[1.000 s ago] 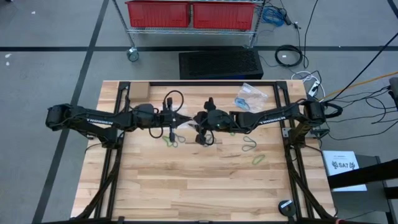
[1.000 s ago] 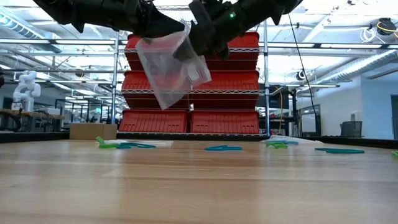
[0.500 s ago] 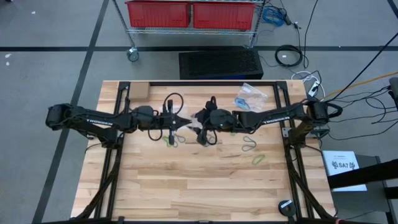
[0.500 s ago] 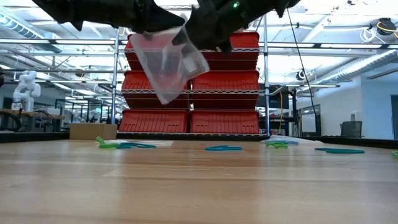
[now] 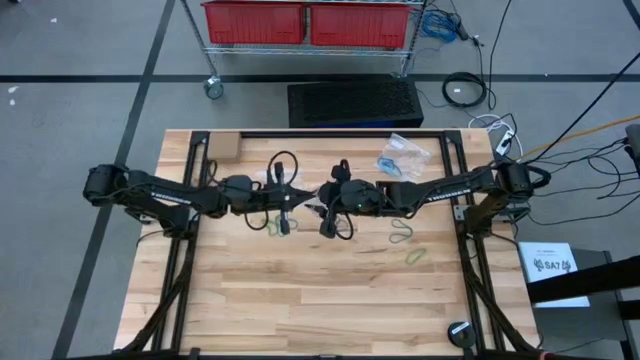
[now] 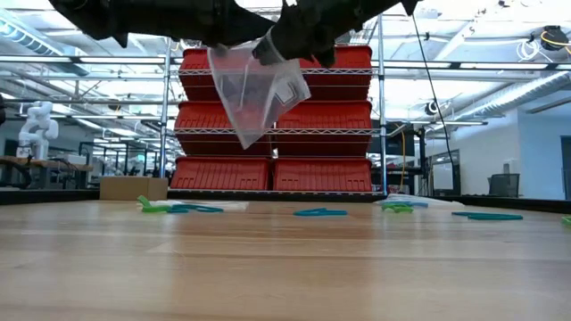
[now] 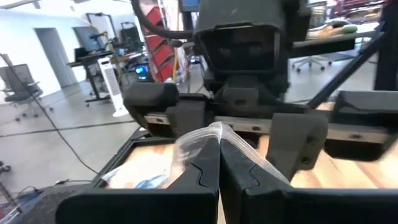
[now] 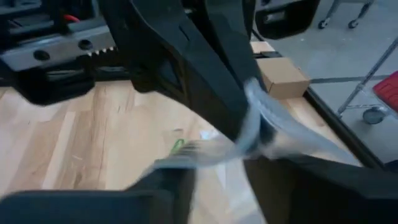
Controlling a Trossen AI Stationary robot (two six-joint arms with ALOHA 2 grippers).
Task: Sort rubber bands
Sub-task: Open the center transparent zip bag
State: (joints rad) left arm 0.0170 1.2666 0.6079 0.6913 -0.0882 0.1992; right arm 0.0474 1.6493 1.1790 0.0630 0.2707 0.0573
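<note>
A clear plastic bag (image 6: 250, 98) with a white label hangs high above the middle of the table. My left gripper (image 5: 308, 194) reaches in level from the table's left and is shut on the bag's top. My right gripper (image 5: 322, 207) faces it from the right, tipped a little downward. Its fingers (image 8: 165, 186) stand apart, with the bag's film (image 8: 261, 115) between them. Rubber bands lie loose on the wood: green ones (image 5: 272, 226) (image 5: 415, 257) and teal or blue ones (image 6: 319, 212) (image 6: 486, 215). My left gripper pinches the bag's top edge (image 7: 211, 134) between its two shut fingers, coming in level from the table's left. The bag hangs below the fingers, clear of the table, and narrows to a lower corner (image 6: 252, 143). My right gripper: I cannot tell whether its fingers touch the film.
A second clear bag (image 5: 403, 157) holding blue bands lies at the table's far right. A small cardboard box (image 5: 222, 148) sits at the far left. A rack of red bins (image 6: 268, 169) stands beyond the far edge. A black round object (image 5: 459, 333) lies near the right front corner.
My left gripper has shifted toward the table's right edge, carrying the bag's top with it. The hanging bag has moved the same way and a little upward. It has drawn in from a broad sheet to a narrower, tapering shape.
</note>
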